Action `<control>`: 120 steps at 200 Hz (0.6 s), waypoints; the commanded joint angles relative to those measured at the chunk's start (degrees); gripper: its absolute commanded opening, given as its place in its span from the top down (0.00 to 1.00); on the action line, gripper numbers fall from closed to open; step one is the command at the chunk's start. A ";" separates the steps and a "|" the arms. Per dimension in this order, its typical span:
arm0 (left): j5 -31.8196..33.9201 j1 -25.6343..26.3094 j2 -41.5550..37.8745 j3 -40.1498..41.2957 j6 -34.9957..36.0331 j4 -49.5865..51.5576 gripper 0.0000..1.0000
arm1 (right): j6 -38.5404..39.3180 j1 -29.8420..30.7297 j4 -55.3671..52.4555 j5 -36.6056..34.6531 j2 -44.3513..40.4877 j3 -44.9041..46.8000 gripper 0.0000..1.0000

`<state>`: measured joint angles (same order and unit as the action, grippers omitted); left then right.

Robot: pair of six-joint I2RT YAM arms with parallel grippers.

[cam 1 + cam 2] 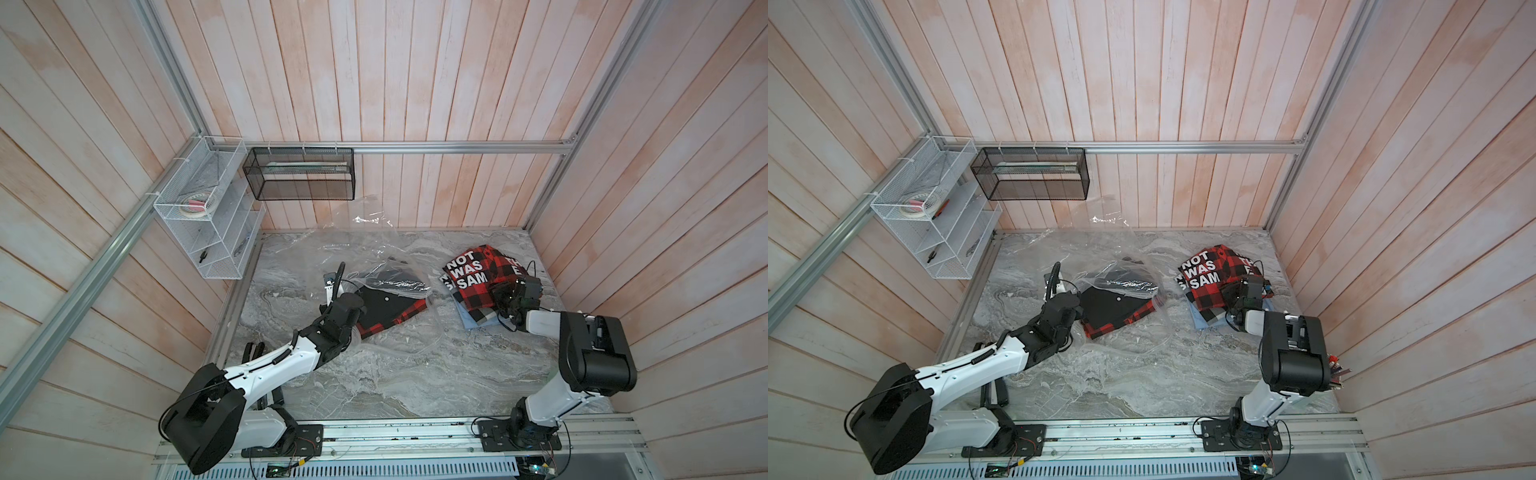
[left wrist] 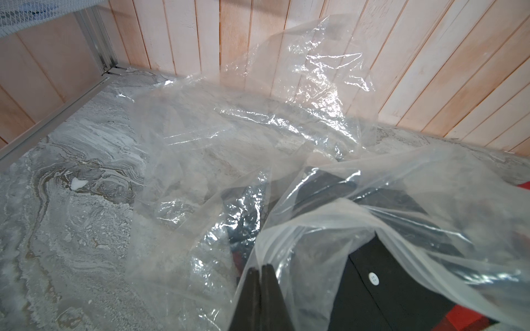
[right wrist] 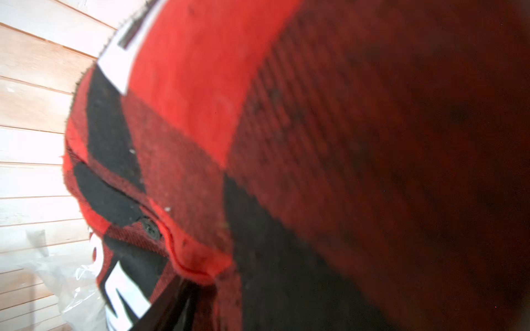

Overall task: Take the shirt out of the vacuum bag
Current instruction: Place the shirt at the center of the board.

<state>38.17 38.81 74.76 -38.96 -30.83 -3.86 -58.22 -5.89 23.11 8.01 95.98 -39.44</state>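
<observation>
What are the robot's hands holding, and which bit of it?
The left gripper pinches the vacuum bag by a bunched edge of plastic. The right gripper sits against the red plaid shirt, but whether it grips it cannot be told.

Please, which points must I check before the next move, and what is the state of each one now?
1. Left gripper shut on bag: ok.
2. Black shirt out of the bag: not ok, plastic covers part of it.
3. Right gripper clear of plaid shirt: cannot tell, it sits right against the cloth.
4. Plaid shirt lying on the pile: ok.
</observation>
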 commanded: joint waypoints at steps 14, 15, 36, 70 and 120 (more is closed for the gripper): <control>0.16 -0.51 1.52 -2.59 1.03 0.42 1.00 | 4.13 1.08 -3.38 0.18 -0.06 -2.88 0.37; 0.11 -0.50 1.52 -2.65 1.03 0.47 1.00 | 4.23 1.20 -3.31 0.04 -0.30 -2.81 0.37; -0.16 -0.58 1.19 -2.97 0.51 0.54 1.00 | 5.93 1.93 -4.03 -3.33 -6.46 -0.82 0.34; -2.08 -0.57 1.41 -3.76 -0.65 0.65 1.00 | 9.03 2.72 -7.95 -8.08 -17.17 1.44 0.30; -3.54 0.47 2.22 -6.20 -1.95 2.17 1.00 | 9.85 2.93 -11.81 -8.27 -26.05 4.84 0.28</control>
<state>35.66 38.72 76.23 -42.74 -31.66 -2.33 -50.19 -3.25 15.77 1.34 72.29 -36.86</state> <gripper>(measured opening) 0.055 0.715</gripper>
